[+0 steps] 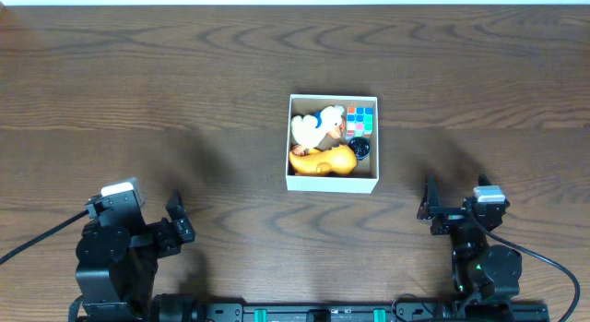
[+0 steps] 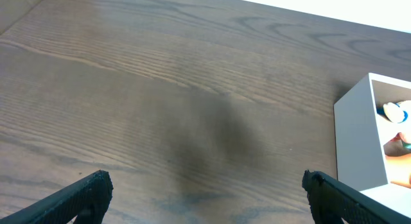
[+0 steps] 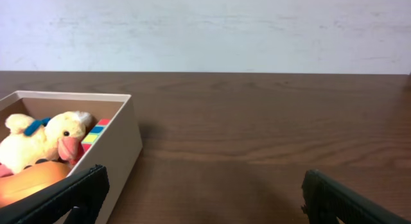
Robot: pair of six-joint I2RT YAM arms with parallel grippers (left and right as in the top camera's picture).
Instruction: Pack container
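The container [image 1: 332, 182] is a square white-walled box at the table's middle. It holds a plush duck [image 1: 318, 126], an orange toy [image 1: 323, 159], a colourful cube [image 1: 361, 120] and a small dark round item [image 1: 360, 149]. It also shows at the right edge of the left wrist view [image 2: 359, 137] and at the left of the right wrist view [image 3: 119, 153], with the duck [image 3: 42, 140] inside. My left gripper [image 2: 205, 189] is open and empty at the front left [image 1: 175, 220]. My right gripper [image 3: 205, 192] is open and empty at the front right [image 1: 430, 211].
The dark wooden table [image 1: 138, 101] runs to a white wall at the back [image 3: 205, 25]. Both arm bases stand at the front edge, with cables trailing off at each side.
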